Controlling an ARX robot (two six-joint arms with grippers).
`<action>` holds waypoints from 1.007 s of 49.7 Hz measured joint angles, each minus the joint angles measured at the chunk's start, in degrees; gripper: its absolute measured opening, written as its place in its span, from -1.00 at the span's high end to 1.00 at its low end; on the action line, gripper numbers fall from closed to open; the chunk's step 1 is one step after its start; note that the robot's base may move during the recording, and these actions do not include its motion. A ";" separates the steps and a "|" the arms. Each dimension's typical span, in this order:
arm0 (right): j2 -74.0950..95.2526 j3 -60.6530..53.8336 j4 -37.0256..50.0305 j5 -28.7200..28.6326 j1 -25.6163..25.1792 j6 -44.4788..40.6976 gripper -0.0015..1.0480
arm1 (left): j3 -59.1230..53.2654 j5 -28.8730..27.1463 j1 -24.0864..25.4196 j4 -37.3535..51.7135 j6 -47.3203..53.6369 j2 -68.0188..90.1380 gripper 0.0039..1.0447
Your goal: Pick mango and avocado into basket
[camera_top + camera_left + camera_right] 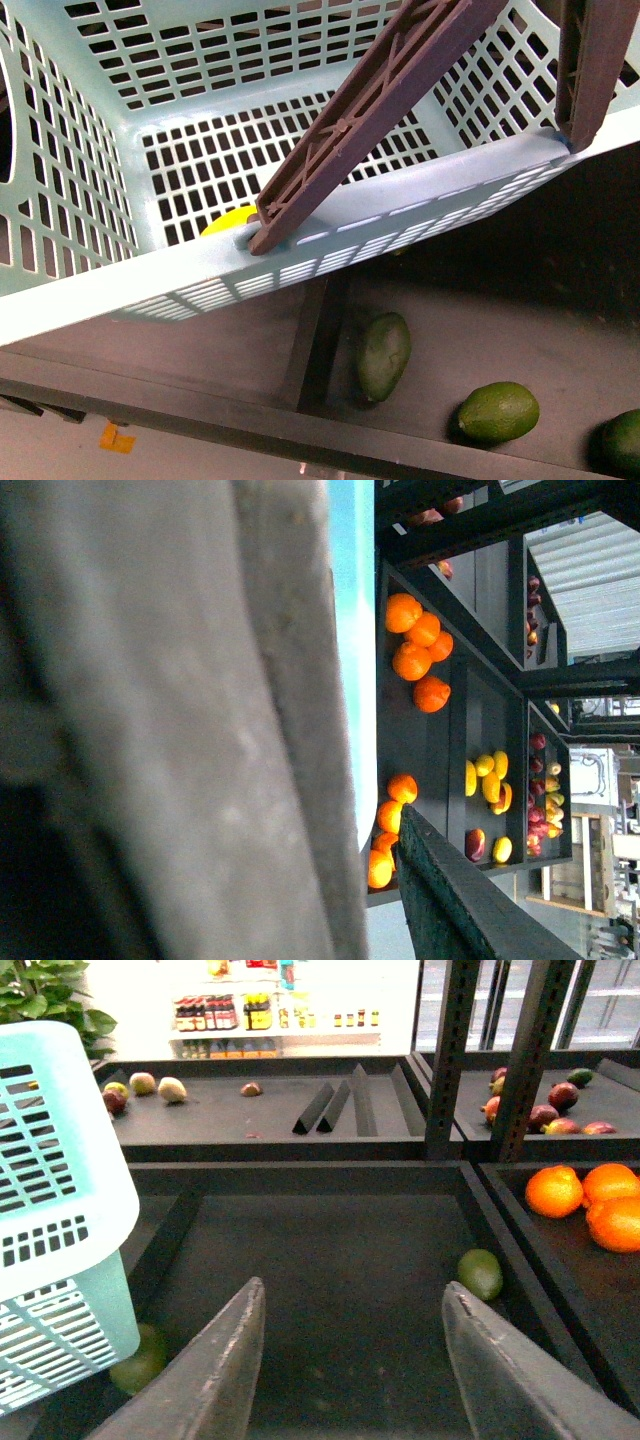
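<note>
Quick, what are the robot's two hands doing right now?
Left gripper: cannot be told; its view is blocked by something blurred and grey.
Right gripper: open, empty.

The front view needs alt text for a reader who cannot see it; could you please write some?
A light teal basket with slotted walls and brown handles fills the upper frame, a yellow fruit showing inside by its near wall. Below it, three dark green avocados lie in a dark shelf tray. No claw is in view.
</note>
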 joint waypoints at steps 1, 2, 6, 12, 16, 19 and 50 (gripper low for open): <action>0.00 0.00 0.00 0.00 0.00 0.00 -0.18 | 0.00 0.02 0.00 0.00 0.02 0.00 0.47; 0.00 0.00 0.00 0.00 0.00 0.00 -0.21 | 0.00 0.02 0.00 0.00 0.00 0.00 0.47; 0.00 0.00 0.00 0.00 0.00 0.02 -0.51 | 0.00 0.02 0.00 0.00 0.00 0.00 0.47; 0.00 0.00 0.00 0.00 0.00 0.02 -0.83 | 0.00 0.00 0.00 0.00 0.02 0.00 0.47; 0.00 0.00 0.00 0.00 0.00 0.02 -0.83 | 0.00 0.00 0.00 0.00 0.00 0.00 0.47; 0.00 0.00 0.00 0.00 0.00 0.00 -0.83 | 0.00 0.00 0.00 0.00 0.00 0.00 0.47; -0.02 0.00 -0.02 0.09 0.00 0.02 -0.83 | -1.88 -25.90 13.70 15.78 -32.22 9.46 0.47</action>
